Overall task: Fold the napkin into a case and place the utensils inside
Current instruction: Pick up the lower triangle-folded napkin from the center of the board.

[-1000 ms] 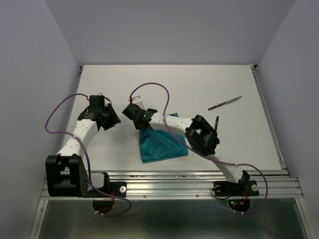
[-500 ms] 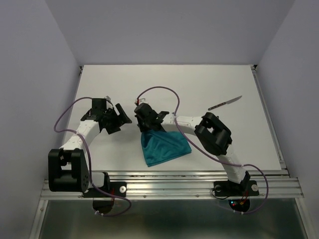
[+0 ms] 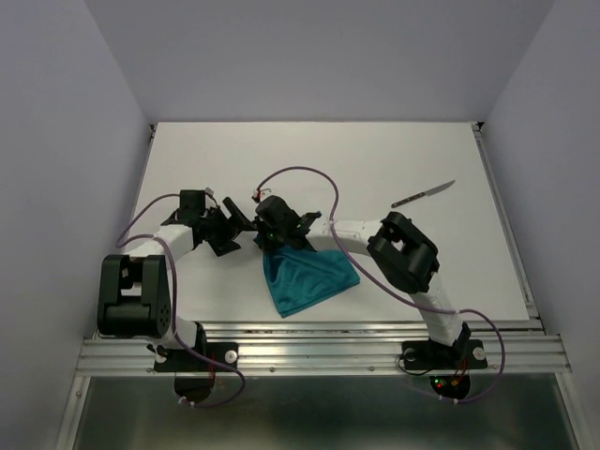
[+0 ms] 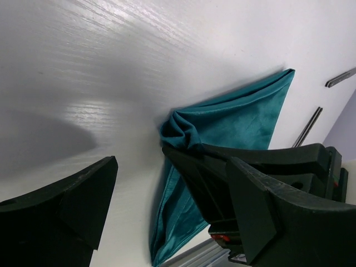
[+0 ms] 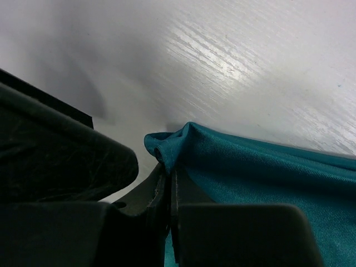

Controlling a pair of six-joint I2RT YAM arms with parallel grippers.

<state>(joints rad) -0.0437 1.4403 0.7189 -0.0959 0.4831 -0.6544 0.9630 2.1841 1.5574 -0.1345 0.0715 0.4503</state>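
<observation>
The teal napkin (image 3: pixel 309 281) lies folded and rumpled on the white table near the front edge. My right gripper (image 3: pixel 269 242) is shut on its upper left corner, which bunches up between the jaws (image 5: pixel 169 178); the cloth (image 5: pixel 267 172) spreads off to the right. My left gripper (image 3: pixel 236 225) is open just left of that corner, its jaws either side of the right gripper's fingertips (image 4: pixel 172 167) and the pinched cloth (image 4: pixel 233 122). The knife (image 3: pixel 424 194) lies at the far right. The fork shows only in the left wrist view (image 4: pixel 308 127), as a thin rod beyond the napkin.
The two arms' wrists are close together left of centre. The right arm's elbow (image 3: pixel 405 251) hangs over the table right of the napkin. The metal rail (image 3: pixel 319 345) runs along the front edge. Purple cables loop above both wrists.
My left gripper has moved right, up to the right gripper. My right gripper has shifted slightly toward the front with the napkin corner, and the cloth has drawn into a narrower shape.
</observation>
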